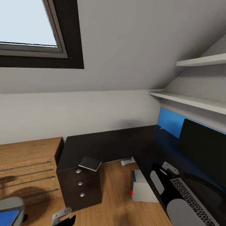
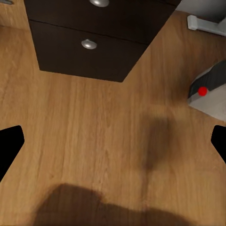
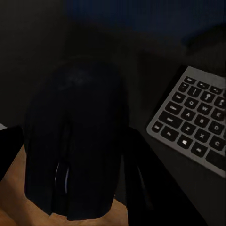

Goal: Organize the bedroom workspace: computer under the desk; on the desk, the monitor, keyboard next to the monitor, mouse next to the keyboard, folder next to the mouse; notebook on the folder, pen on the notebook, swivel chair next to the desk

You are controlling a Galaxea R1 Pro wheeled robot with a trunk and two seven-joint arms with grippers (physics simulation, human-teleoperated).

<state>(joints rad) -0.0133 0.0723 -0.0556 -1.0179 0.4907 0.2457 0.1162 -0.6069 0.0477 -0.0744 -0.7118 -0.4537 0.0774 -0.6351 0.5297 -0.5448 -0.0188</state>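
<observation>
Over the black desk [image 1: 113, 141], right gripper [image 3: 70, 155] pinching the mouse [image 3: 75, 141].
Head view: keyboard [image 1: 194, 201] lies before the monitor [image 1: 204, 144], notebook [image 1: 90, 163] on the drawer unit, computer [image 1: 142, 188] underneath. Left wrist view: left gripper [image 2: 113, 141] spread above wood floor [image 2: 94, 141]. Right wrist view: mouse just beside the keyboard.

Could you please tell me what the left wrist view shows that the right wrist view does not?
Left wrist view: the open left gripper over the floor, the drawers with silver knobs, and the computer with its red light. Right wrist view: the mouse between the right gripper's fingers, and the keyboard on the desk. Both: wood floor and part of the black desk.
</observation>
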